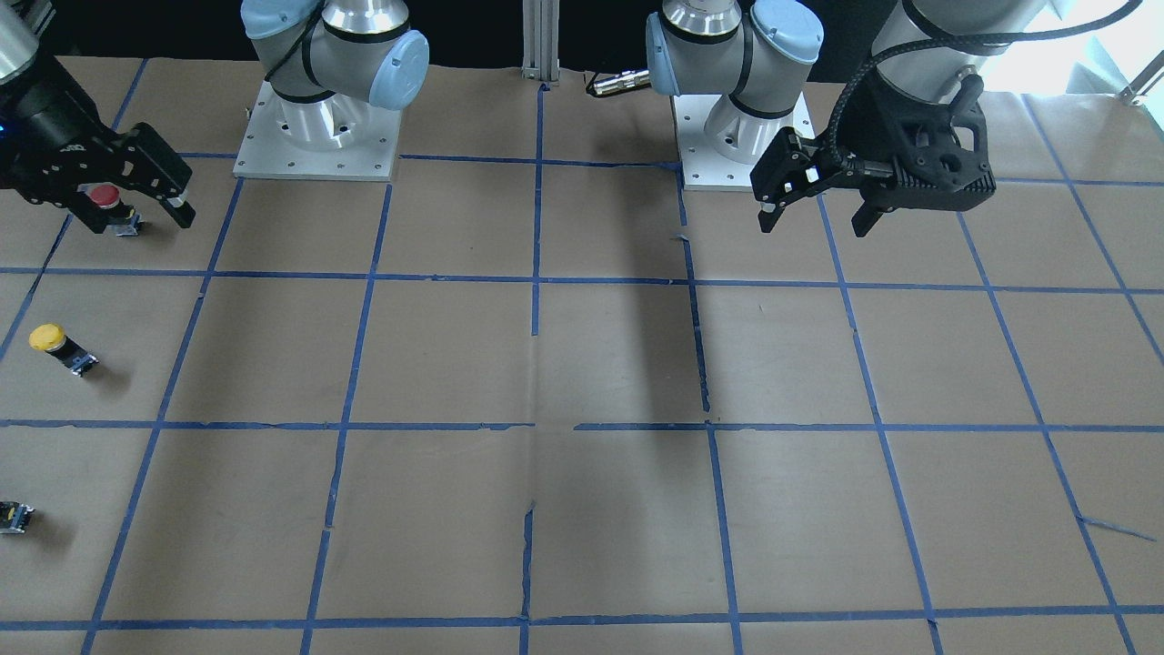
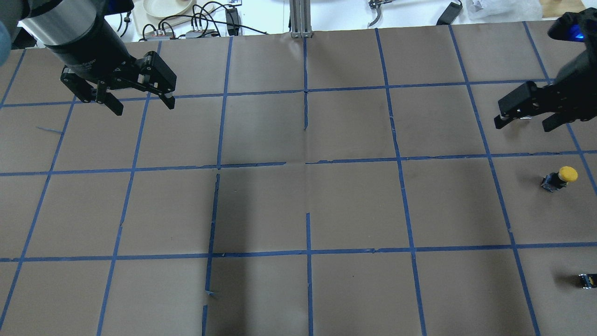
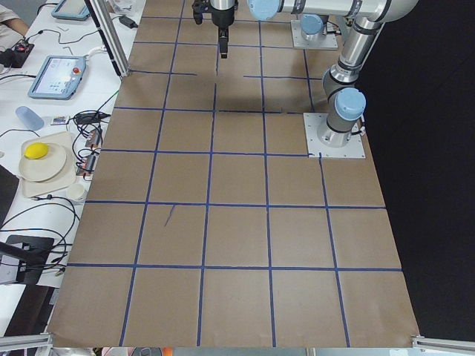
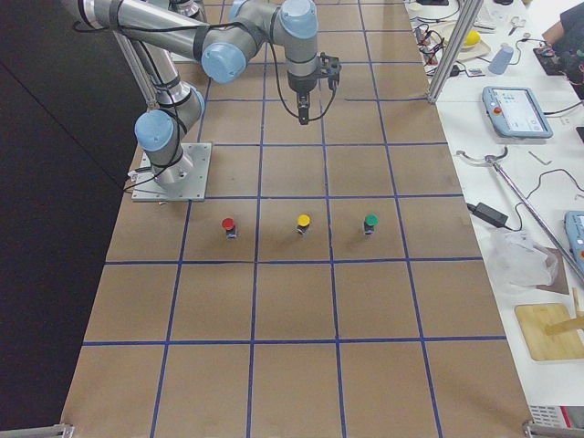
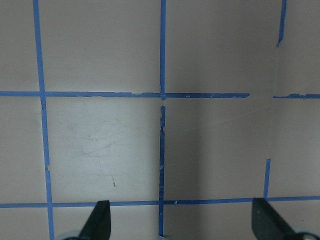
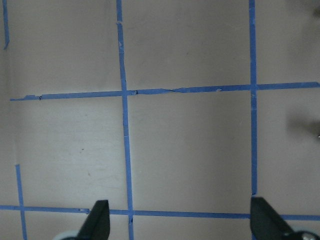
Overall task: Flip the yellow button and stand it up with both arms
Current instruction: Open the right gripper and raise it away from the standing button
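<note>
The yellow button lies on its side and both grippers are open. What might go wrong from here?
1. The right gripper hangs open high above the table, not yet at the yellow button; it may pick the wrong one.
2. The left gripper is far across the table, so reaching over may crowd both grippers at one end.
3. Its round cap may let the yellow button roll when touched.

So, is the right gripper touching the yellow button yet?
Apart. The overhead view shows a clear stretch of bare paper between the right gripper and the yellow button.
</note>
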Robot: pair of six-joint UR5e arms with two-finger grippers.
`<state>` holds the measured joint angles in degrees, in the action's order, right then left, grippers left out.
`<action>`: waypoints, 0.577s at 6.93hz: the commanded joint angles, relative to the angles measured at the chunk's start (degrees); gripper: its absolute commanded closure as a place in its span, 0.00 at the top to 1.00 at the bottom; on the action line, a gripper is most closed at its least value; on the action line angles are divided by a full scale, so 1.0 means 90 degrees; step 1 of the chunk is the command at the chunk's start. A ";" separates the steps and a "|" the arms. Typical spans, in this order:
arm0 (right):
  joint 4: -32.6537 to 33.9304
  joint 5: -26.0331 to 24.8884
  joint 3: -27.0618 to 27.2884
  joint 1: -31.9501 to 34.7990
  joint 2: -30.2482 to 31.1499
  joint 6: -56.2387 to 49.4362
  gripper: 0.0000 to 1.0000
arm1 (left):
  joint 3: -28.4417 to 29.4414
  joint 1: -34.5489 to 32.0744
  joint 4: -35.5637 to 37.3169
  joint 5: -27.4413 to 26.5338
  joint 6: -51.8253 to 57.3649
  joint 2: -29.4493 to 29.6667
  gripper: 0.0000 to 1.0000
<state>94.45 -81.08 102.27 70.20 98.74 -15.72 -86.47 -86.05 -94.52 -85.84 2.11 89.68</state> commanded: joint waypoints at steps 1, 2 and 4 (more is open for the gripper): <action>-0.0026 -0.0685 -0.0045 0.1198 -0.0062 0.1574 1.00 | 0.0144 0.0010 -0.0073 -0.0003 0.0000 0.0074 1.00; 0.0109 -0.0707 -0.0132 0.1736 -0.0285 0.2402 1.00 | 0.0174 0.0039 -0.0199 -0.0003 -0.0010 0.0075 1.00; -0.0035 -0.1204 -0.0707 0.2111 -0.0696 0.2596 1.00 | 0.0145 0.0020 -0.0181 -0.0013 -0.0020 0.0124 1.00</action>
<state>94.71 -89.53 98.36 87.18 94.31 6.31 -85.20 -85.84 -96.16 -85.93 1.97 90.55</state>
